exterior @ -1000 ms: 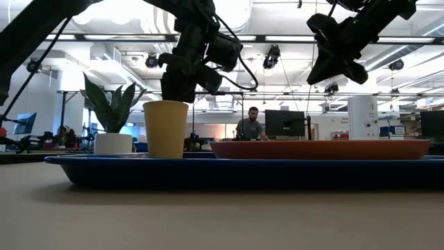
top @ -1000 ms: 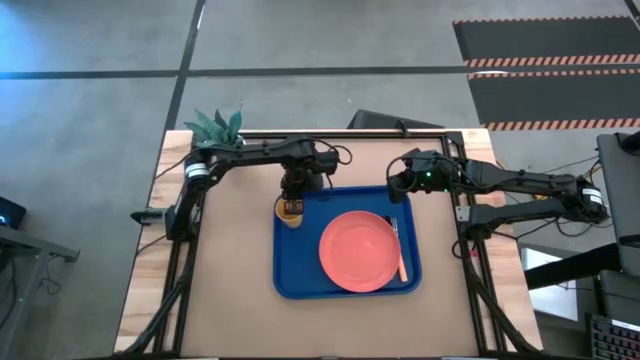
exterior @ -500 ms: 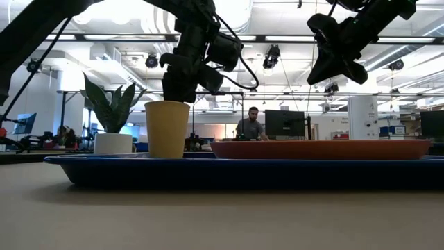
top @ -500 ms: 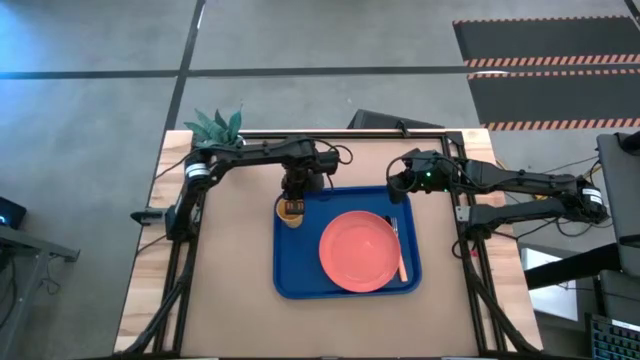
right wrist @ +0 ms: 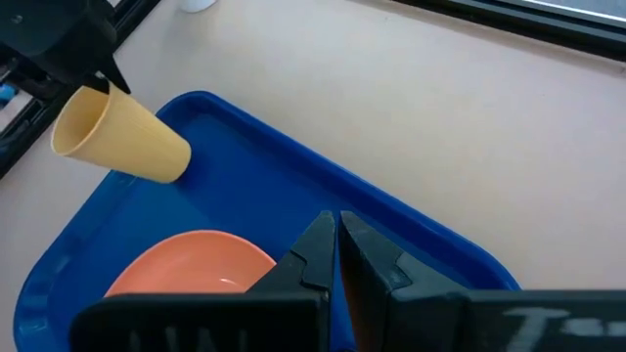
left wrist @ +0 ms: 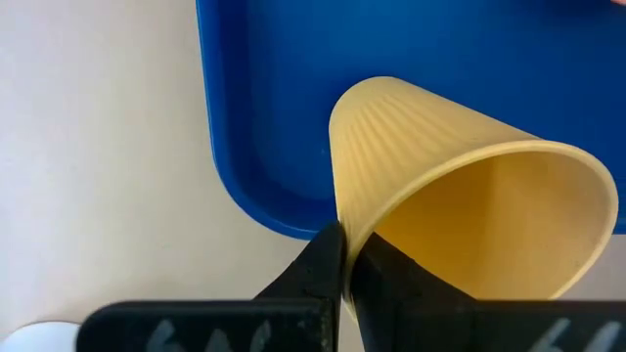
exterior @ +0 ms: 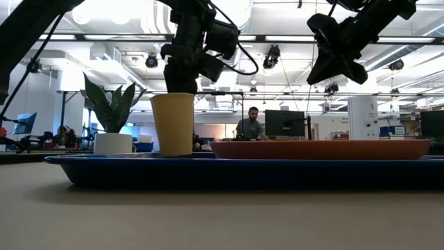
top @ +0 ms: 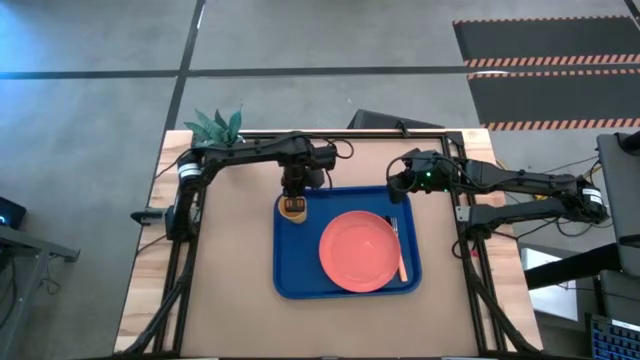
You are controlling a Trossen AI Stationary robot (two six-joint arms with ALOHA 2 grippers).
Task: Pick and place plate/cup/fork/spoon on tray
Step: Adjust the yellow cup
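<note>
cup (exterior: 173, 124) stands upright, long axis vertical, mouth up, in the blue tray's (top: 300, 270) back-left corner. left hand (top: 293, 196) sits right above it, fingers pinched shut on the cup's rim. cup is ribbed, orange-yellow, tapered toward the base. coral plate (top: 358, 251) lies flat mid-tray, fork (top: 399, 252) just beside it on the right. right hand (top: 398, 184) hovers closed and empty over the tray's back-right corner.

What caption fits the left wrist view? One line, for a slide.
Left gripper pinches the rim of the cup over the tray corner.
</note>
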